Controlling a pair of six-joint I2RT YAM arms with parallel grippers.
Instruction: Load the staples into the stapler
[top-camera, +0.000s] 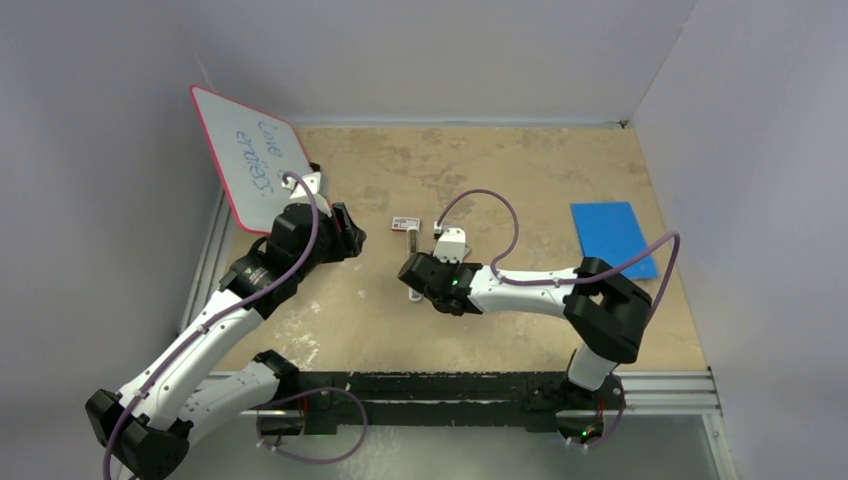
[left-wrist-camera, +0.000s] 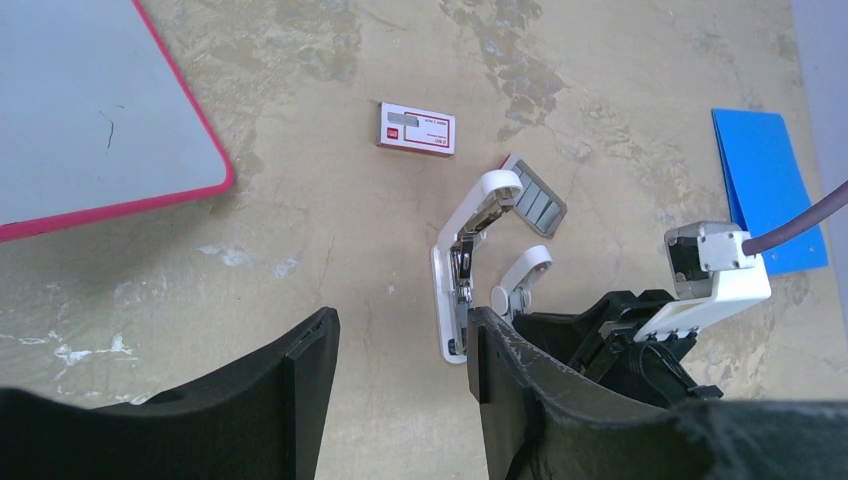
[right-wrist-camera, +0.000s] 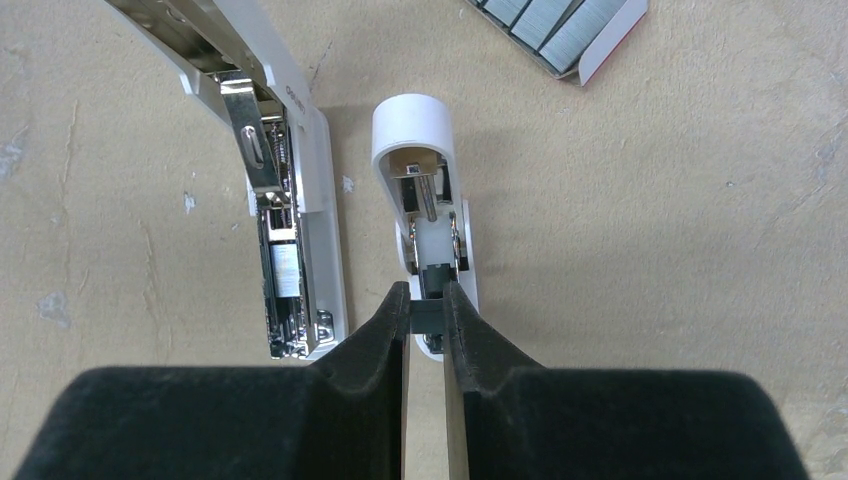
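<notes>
My right gripper (right-wrist-camera: 427, 300) sat low over the table. Its two black fingers were drawn almost together and pinched a small dark piece at the near end of a small white tool beside the stapler. The dark piece was half hidden between my pads, so I could not tell whether it was the hinge block or the spring pusher.

The stapler (right-wrist-camera: 300, 240) lay open just left of that tool, its metal channel facing up. I saw a short strip in the part of the channel that showed. The other staples (right-wrist-camera: 545, 20) lay beyond the stapler and to its right, as grey ribbed blocks in an open card tray, apart from the tool's rounded tip. A closed red-and-white box (left-wrist-camera: 417, 129) sat farther beyond the stapler, a little to its left.

My left gripper (left-wrist-camera: 400, 380) hung part open and empty, on the left of the stapler and clear of it.

I judged the opening step to be about done and a strip already in the channel. The next move would call for one gripper to steady the lid or body.
</notes>
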